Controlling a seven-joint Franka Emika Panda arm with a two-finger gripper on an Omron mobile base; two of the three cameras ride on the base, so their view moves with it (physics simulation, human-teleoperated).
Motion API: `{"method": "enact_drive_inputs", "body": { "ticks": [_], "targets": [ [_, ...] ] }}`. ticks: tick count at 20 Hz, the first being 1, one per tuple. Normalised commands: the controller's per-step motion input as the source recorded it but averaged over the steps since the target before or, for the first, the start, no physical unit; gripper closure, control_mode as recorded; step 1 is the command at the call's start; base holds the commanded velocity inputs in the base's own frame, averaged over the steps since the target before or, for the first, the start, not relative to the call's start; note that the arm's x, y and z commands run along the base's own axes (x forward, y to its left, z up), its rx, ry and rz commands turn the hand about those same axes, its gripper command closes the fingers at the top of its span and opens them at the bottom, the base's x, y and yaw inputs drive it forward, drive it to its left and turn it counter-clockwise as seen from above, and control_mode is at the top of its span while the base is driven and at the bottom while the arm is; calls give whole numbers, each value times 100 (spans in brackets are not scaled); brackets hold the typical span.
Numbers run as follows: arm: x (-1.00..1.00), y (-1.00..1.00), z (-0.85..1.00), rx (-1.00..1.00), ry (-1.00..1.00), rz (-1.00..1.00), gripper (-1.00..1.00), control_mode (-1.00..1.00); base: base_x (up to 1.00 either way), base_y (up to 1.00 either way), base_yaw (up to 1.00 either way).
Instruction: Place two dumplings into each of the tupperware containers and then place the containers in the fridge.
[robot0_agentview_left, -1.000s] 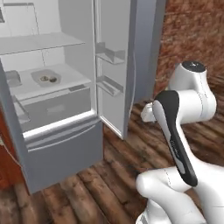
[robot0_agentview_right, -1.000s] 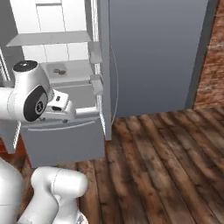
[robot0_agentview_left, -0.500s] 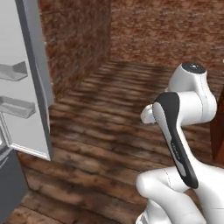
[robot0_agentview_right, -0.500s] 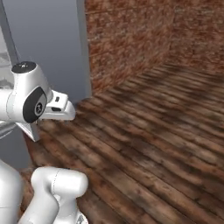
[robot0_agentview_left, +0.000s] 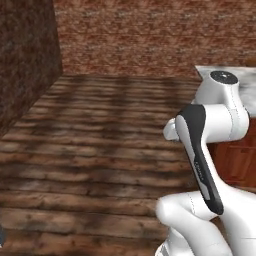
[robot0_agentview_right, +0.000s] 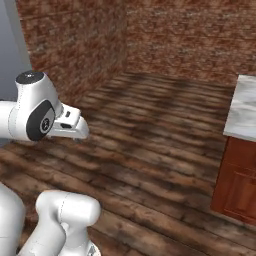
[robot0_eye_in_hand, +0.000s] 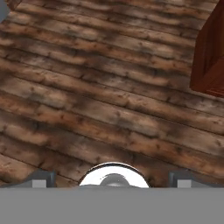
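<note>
Change since earlier frame: the base has turned; the open fridge that faced both base cameras has swung out of frame, replaced by brick wall (robot0_agentview_left: 150, 35) and plank floor (robot0_agentview_left: 100, 150); the things themselves did not move
Fridge: likely the grey slab (robot0_agentview_right: 10, 55) at the left edge of the right base view
Counter: pale top (robot0_agentview_right: 242, 107) on a red-brown cabinet (robot0_agentview_right: 237, 185), to the right
Dumplings, containers: none in sight
Risk: by judgement, a wide turn could clip the cabinet or leave the base misaligned
Gripper (robot0_eye_in_hand: 109, 178): tips wide apart over bare floor, holding and touching nothing
</note>
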Motion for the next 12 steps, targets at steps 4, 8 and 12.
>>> {"method": "enact_drive_inputs", "body": {
  "ticks": [4, 8, 12],
  "targets": [
    [0, 0, 0, 0, 0, 0, -100, 100, 100, 27, -8],
    [0, 0, 0, 0, 0, 0, -100, 100, 100, 46, -8],
    [0, 0, 0, 0, 0, 0, -100, 100, 100, 72, -18]
  ]
}}
